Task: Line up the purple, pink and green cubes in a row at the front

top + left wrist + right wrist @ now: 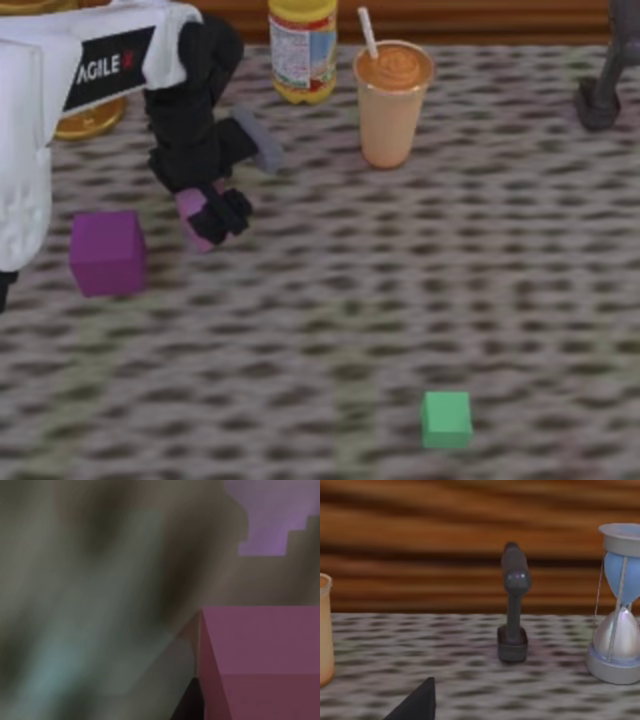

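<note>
Pink cube (192, 207) clamped in left gripper (212, 222), just beside purple cube (107, 252).

I count three plain matte cubes on my bench: one large deep purple cube (107, 252), one mid-sized pink-lilac cube (193, 207) and one small mint green cube (446, 419). There is one yellow-lidded jar with a printed label (302, 48) and one orange drink in a cup with a white straw (392, 100). I see one dark grey hammer-like tool (513, 611) and one hourglass with a silver frame and blue glass (618, 603). At the far left sits one round golden object (88, 118), mostly hidden by my left arm.
</note>
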